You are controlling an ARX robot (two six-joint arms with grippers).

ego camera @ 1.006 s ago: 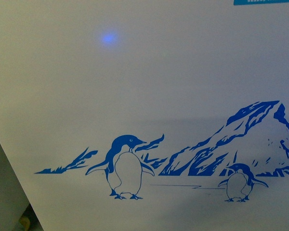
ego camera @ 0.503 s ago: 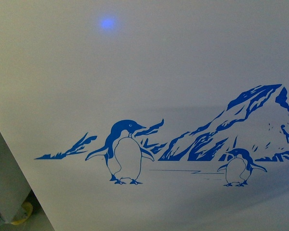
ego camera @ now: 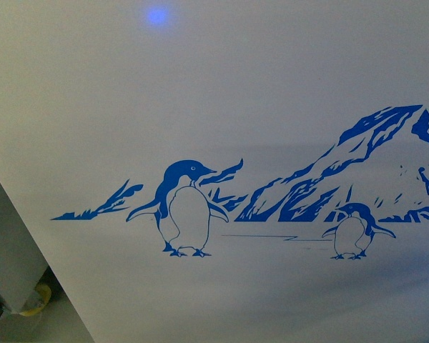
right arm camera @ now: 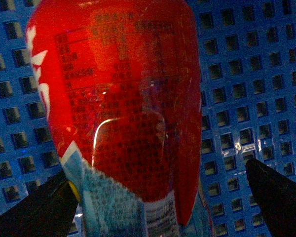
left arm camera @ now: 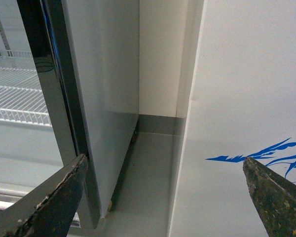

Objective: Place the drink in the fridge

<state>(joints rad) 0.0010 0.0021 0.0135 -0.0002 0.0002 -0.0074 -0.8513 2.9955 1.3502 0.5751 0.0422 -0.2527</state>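
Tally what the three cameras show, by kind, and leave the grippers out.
White chest fridge: 1
Grey upright cabinet: 1
Red drink bottle: 1
Blue perforated basket: 1
Total: 4

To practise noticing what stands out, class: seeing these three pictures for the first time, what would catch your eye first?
In the front view, the blue penguin decal on the white fridge fills the frame. In the right wrist view, a red drink bottle looms large between the spread right fingers, against a blue perforated basket.
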